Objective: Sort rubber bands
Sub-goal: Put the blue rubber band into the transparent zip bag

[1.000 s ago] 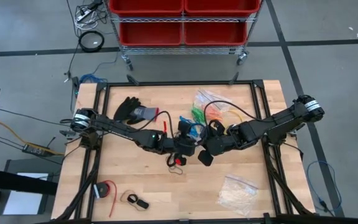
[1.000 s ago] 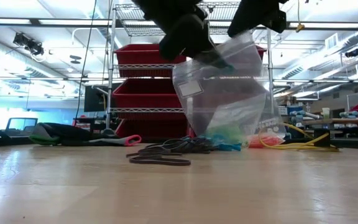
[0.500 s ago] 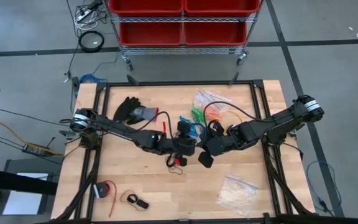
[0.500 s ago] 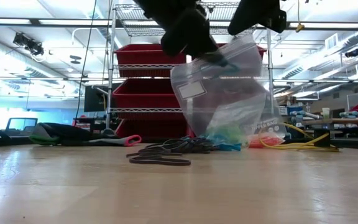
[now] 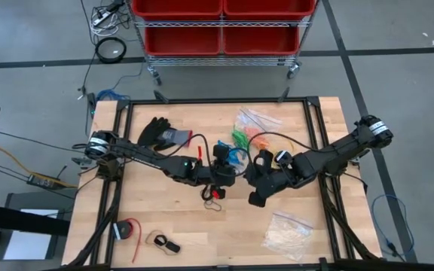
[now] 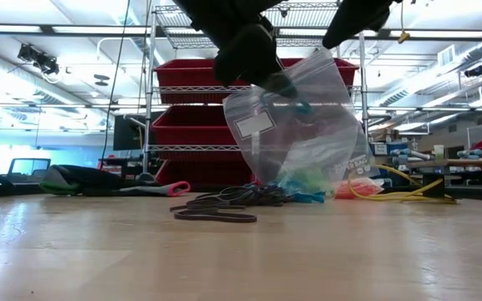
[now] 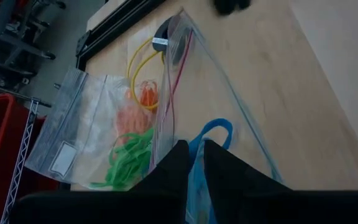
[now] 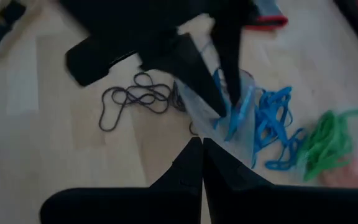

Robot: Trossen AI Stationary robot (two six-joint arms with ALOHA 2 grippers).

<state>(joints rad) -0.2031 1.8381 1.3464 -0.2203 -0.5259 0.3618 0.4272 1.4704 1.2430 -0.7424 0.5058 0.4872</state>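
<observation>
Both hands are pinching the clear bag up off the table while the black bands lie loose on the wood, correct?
Not quite. Only the left hand pinches the clear bag; the low and right wrist views show it. The right hand is shut, empty and clear of the bag. The black bands do lie loose on the wood.

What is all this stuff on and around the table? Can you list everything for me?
Blue rubber bands: a bunch, blue, mid-table; one in the left gripper.
Green rubber bands: a bunch, green, beside the blue ones.
Orange rubber bands: a bunch, orange, inside a clear bag.
Black rubber bands: several, black, loose on the wood.
Clear bag: one, see-through, hanging from the left gripper.
Bag of whitish pieces: one, clear, near right corner.
Glove: one, black and grey, far left.
Yellow cable: one, yellow, by the orange bands.
Red bins: several, red, on the shelf behind.
Left gripper: holding bag and band.
Right gripper: shut, empty, close by.
</observation>
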